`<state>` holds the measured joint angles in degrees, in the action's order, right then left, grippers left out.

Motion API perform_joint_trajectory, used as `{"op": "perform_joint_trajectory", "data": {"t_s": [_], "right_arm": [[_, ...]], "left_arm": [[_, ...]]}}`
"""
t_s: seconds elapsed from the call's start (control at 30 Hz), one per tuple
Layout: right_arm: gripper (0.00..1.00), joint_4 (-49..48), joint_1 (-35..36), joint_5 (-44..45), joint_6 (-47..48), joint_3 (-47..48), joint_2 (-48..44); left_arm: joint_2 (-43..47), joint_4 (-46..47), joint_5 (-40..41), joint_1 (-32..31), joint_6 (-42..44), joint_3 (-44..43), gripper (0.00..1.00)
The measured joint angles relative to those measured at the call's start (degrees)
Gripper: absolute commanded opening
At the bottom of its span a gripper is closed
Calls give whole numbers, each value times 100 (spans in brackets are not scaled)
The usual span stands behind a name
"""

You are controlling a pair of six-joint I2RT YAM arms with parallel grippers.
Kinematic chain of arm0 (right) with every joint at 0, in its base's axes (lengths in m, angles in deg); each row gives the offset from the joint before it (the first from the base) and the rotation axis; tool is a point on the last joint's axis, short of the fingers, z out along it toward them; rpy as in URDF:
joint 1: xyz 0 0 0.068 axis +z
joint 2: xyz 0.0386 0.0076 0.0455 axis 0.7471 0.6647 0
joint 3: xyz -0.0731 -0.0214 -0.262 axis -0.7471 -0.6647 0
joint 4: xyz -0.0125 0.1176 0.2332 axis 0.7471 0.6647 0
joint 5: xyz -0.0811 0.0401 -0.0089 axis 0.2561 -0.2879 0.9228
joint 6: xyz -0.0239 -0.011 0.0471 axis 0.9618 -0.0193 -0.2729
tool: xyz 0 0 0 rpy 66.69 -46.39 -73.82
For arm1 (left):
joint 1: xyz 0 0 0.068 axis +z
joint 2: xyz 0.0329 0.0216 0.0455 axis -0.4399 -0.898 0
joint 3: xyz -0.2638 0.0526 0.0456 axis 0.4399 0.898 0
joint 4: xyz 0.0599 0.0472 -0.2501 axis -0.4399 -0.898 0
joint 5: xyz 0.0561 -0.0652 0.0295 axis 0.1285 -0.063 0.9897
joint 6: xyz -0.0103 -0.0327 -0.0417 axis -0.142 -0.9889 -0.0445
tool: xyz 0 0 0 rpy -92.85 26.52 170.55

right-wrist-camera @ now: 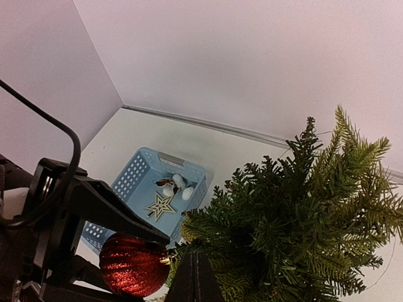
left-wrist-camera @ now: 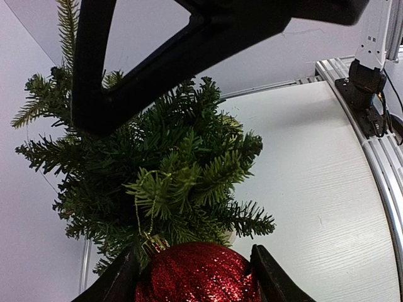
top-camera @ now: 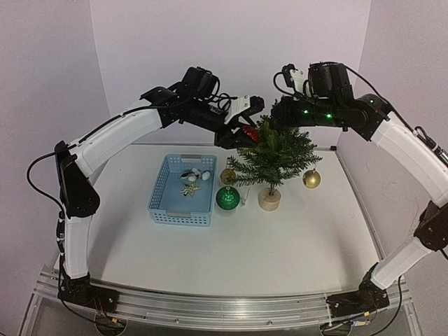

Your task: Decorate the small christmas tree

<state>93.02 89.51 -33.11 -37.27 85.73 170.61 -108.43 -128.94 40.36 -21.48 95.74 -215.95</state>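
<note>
The white table (top-camera: pixel 280 245) takes up most of the view. The small christmas tree (top-camera: pixel 273 157) stands upright on its round wooden base toward the far middle of it.

Left of the tree, a little apart, sits the blue basket (top-camera: pixel 183 218), with a pale star (right-wrist-camera: pixel 160 206) and a couple of small white bits inside (too tiny to name).

A green ball (top-camera: pixel 227 198) lies just left of the tree's base. One gold ball (top-camera: pixel 228 176) sits under the left branches and another gold ball (top-camera: pixel 311 179) is off to the tree's right.

The left gripper (left-wrist-camera: pixel 196 283) is up at the tree's upper left side, with its fingers clamped on either side of a red glitter ball (right-wrist-camera: pixel 133 264) that's touching the needles.

The right gripper (right-wrist-camera: pixel 195 277) is at the tree's top with its fingers pressed together. I can't tell if any twig is caught in them.
</note>
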Motion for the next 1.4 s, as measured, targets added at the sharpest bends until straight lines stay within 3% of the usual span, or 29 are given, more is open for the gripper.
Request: {"op": "perform_joint_trajectory", "data": {"t_s": [0.17, 0.4, 0.53, 0.6, 0.7, 0.77, 0.93, 1.1, 1.4], "right_arm": [[0, -4, 0, -154, -30, -81, -154], [46, -2, 0, -481, -98, -269, -380], [59, -4, 0, -699, -176, -376, -417], [58, 0, 0, -752, -253, -438, -417], [43, 1, 0, -773, -277, -534, -419], [41, 4, 8, -763, -252, -576, -420], [41, -42, 106, -629, 309, -629, -467], [50, -167, 168, -509, 853, -704, -602], [48, -227, 168, -617, 1111, -704, -627]], "left_arm": [[-2, 1, -92, -6, -141, 45, 39], [-7, 4, -143, -10, -269, 84, 39], [-9, 10, -143, -10, -314, 84, 39], [-11, 12, -145, -10, -344, 82, 39], [-14, 46, -163, -10, -412, 82, 39], [-16, 54, -187, -10, -434, 82, 39], [-24, 56, -256, -10, -558, 73, 40], [-120, 175, -301, -10, -697, 69, 40], [-216, 250, -418, -10, -866, 47, 41]]}}
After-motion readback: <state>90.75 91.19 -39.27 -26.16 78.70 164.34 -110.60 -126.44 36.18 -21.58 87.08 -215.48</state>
